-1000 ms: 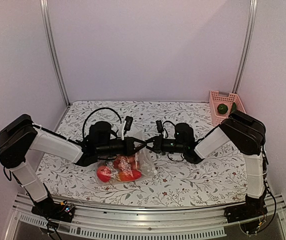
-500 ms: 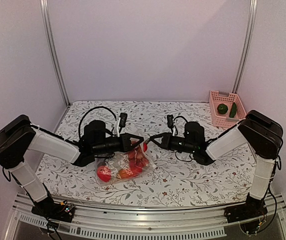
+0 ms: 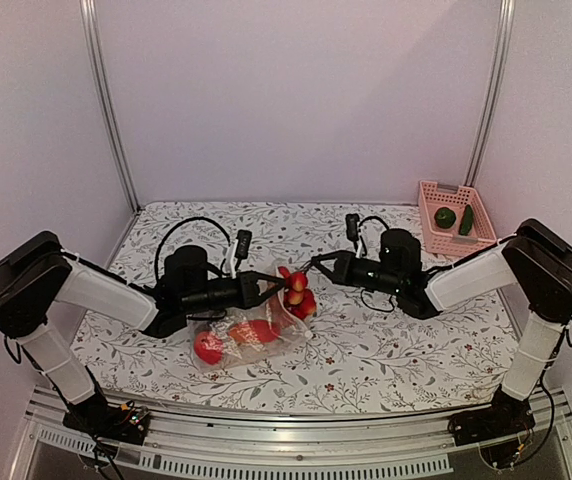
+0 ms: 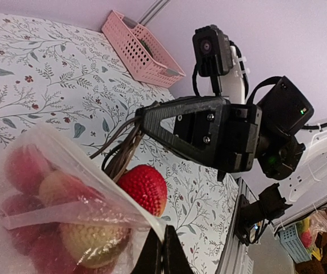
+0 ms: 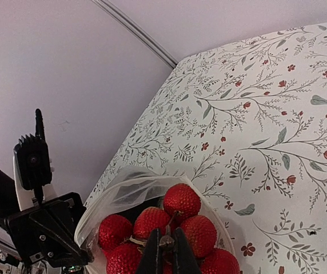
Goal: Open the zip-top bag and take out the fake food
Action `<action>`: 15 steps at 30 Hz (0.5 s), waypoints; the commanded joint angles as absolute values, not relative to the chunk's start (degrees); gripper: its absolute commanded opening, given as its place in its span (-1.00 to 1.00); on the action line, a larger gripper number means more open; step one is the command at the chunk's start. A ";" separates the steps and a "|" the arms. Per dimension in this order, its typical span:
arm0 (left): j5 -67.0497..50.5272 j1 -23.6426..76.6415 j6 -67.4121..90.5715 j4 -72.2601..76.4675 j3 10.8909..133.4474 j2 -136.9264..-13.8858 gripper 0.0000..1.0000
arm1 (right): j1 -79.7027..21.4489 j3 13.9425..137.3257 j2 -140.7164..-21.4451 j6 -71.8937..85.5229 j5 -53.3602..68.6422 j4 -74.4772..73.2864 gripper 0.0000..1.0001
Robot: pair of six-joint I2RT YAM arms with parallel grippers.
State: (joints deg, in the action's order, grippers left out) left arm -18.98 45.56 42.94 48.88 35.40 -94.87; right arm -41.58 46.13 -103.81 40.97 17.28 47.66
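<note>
My left gripper (image 3: 272, 289) pins the clear crinkly zip-top bag (image 3: 284, 338); right gripper (image 3: 312, 266) clamps the red plastic strawberry bunch (image 3: 297, 291); withdraw toward 2 o'clock.

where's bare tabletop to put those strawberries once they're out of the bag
Bare floral tablecloth: near-right, between the clear crinkly plastic bag and the right arm; also along the back wall left of the pink slatted basket. Crowded: the centre, where the left gripper and right gripper hold the bag and the red strawberry bunch.
</note>
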 commanded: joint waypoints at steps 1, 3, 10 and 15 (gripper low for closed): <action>-19.03 44.87 42.86 49.98 34.62 -93.74 -1.00 | -40.40 45.50 -99.17 39.05 16.25 46.33 -1.00; -19.04 44.84 42.82 49.98 34.87 -94.05 -1.00 | -39.66 44.84 -97.36 38.90 16.54 45.70 -1.00; -19.25 44.85 43.03 50.39 35.10 -95.11 -1.00 | -37.27 44.64 -92.42 38.83 19.07 43.62 -1.00; -19.34 44.82 43.23 50.60 34.99 -95.23 -1.00 | -35.18 44.99 -89.98 38.32 19.58 41.33 -1.00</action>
